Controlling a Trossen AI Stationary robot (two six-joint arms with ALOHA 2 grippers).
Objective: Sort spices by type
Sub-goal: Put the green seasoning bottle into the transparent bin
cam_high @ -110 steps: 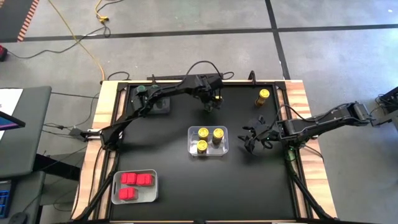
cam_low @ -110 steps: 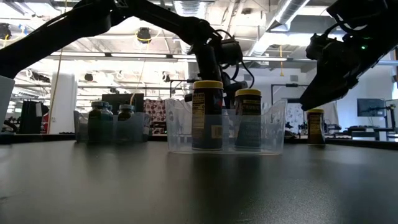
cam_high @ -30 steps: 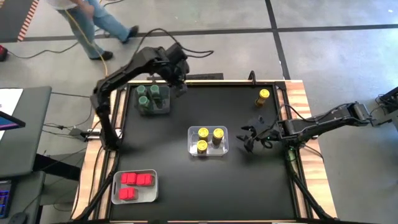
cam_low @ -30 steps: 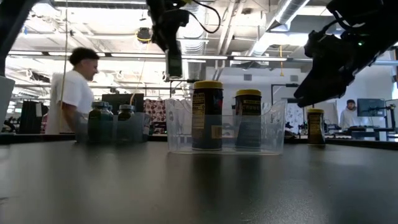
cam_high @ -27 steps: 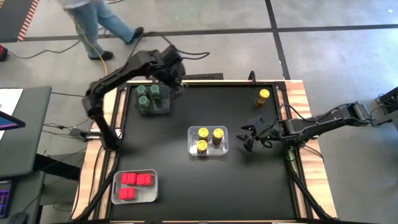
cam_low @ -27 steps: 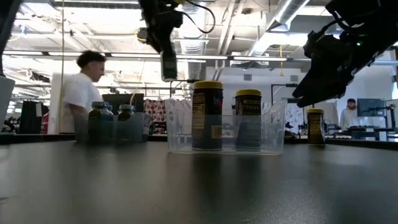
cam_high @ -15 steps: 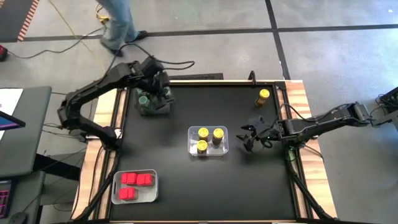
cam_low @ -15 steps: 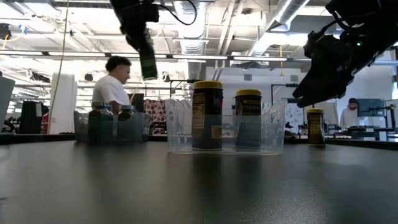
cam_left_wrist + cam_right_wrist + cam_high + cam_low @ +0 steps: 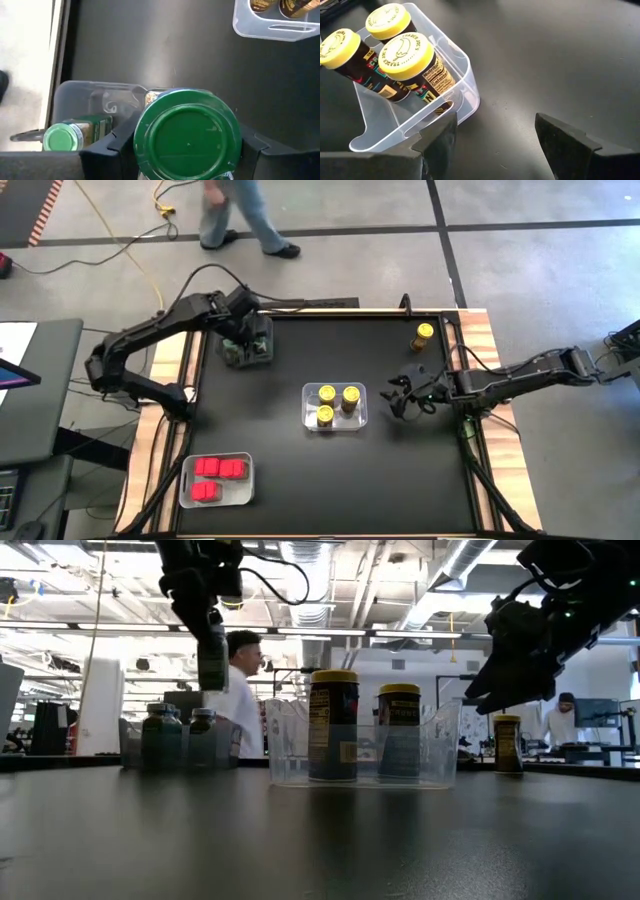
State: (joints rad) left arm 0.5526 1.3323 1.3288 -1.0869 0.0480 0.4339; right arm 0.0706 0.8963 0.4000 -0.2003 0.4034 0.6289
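At tabletop's near corner, red blocks (image 9: 217, 478) seen grouped in clear bin (image 9: 243, 492): sorted. At centre, three yellow-lidded jars (image 9: 337, 404) held in second bin (image 9: 361, 420); right claw (image 9: 404, 402) parked just beside it, fingers spread, nothing gripped. Far left, green-lidded jar (image 9: 187, 135) clamped in left claw (image 9: 243, 336) over clear bin (image 9: 264, 350), release judged pending. One yellow jar (image 9: 424, 335) left loose, far right.

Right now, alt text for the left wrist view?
The left gripper holds a green-lidded spice jar between its dark fingers above a clear bin that holds another green-lidded jar. On the black table beyond, a corner of a second clear bin shows.
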